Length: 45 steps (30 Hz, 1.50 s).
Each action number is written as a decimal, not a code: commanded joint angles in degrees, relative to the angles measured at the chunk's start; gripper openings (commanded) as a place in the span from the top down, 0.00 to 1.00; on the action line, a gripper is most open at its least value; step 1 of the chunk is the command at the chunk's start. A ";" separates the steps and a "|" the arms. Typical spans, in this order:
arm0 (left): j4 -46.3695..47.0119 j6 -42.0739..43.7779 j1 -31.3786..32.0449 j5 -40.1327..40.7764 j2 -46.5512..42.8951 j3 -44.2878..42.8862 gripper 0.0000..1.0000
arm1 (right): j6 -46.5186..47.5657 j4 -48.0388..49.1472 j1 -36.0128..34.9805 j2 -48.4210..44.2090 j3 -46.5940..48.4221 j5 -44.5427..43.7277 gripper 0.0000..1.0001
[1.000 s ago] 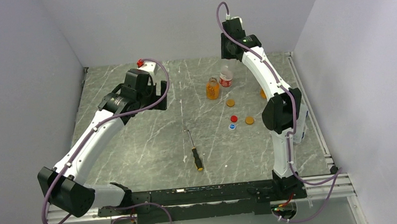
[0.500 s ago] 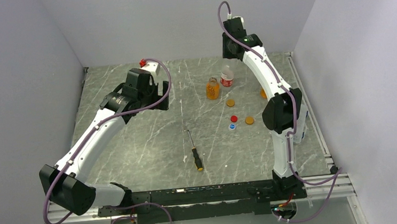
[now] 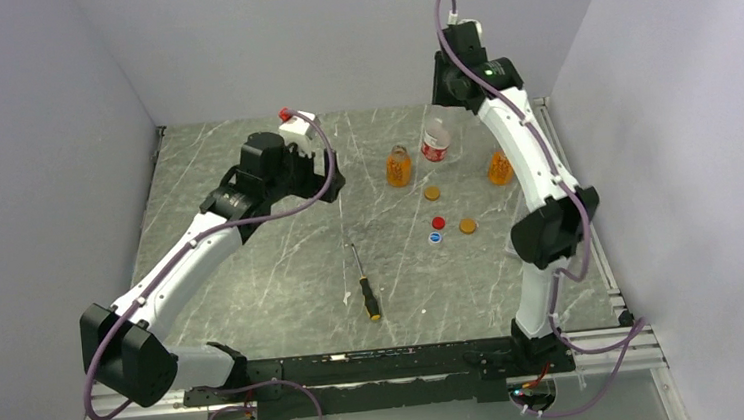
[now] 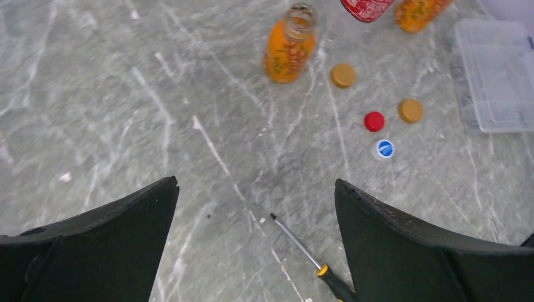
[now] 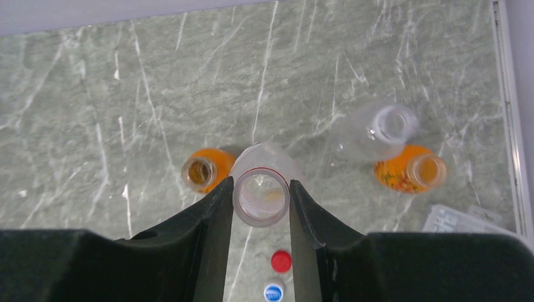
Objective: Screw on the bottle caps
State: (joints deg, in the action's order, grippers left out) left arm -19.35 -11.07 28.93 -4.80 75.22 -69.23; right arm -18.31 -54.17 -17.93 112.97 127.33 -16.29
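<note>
A screwdriver (image 3: 360, 279) lies closest to the near edge, about in the middle. Its black and orange handle points toward that edge.

The left gripper (image 4: 255, 184) hangs over the middle of the table. Its two fingers are spread wide, with nothing between them.

A bit farther, toward the right edge, four caps lie loose on the table. The blue cap (image 3: 435, 237) with the white middle is the nearest. The red cap (image 3: 438, 222) is just beside it, a little farther. One orange cap (image 3: 468, 226) lies to the right of these two. The other orange cap (image 3: 432, 193) lies farther still, near a bottle. A clear box (image 4: 497, 82) sits by the right edge.

Close to the far edge stand the left orange bottle (image 3: 399, 167) and the right orange bottle (image 3: 500, 168), both open on top. Between them is the clear bottle (image 3: 435, 143) with the red label. The right gripper (image 5: 260, 184) squeezes its neck from both sides, and its mouth is open. I cannot tell if its bottom touches the table. A small clear bottle (image 5: 385, 129), open too, is just beside the right orange bottle.
</note>
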 commanded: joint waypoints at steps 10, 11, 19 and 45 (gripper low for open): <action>29.25 16.60 3.86 -15.37 -1.84 8.21 0.01 | -5.41 1.26 -3.09 -24.66 -16.89 22.62 1.00; 30.94 17.71 3.86 -16.44 -2.22 9.19 0.01 | -5.86 1.59 -3.83 -25.63 -18.23 24.05 1.00; 37.61 22.57 3.86 -32.26 -4.92 15.68 0.01 | -8.38 6.38 -7.97 -29.72 -23.09 31.85 1.00; 37.39 23.74 6.76 -22.05 -2.10 16.43 0.30 | -13.99 10.59 -11.42 -30.40 -23.43 32.73 1.00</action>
State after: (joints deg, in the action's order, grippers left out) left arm 17.76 12.49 35.40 -29.45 72.18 -51.72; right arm -30.76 -47.42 -29.21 85.10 104.29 15.77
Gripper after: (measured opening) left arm 0.762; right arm 0.365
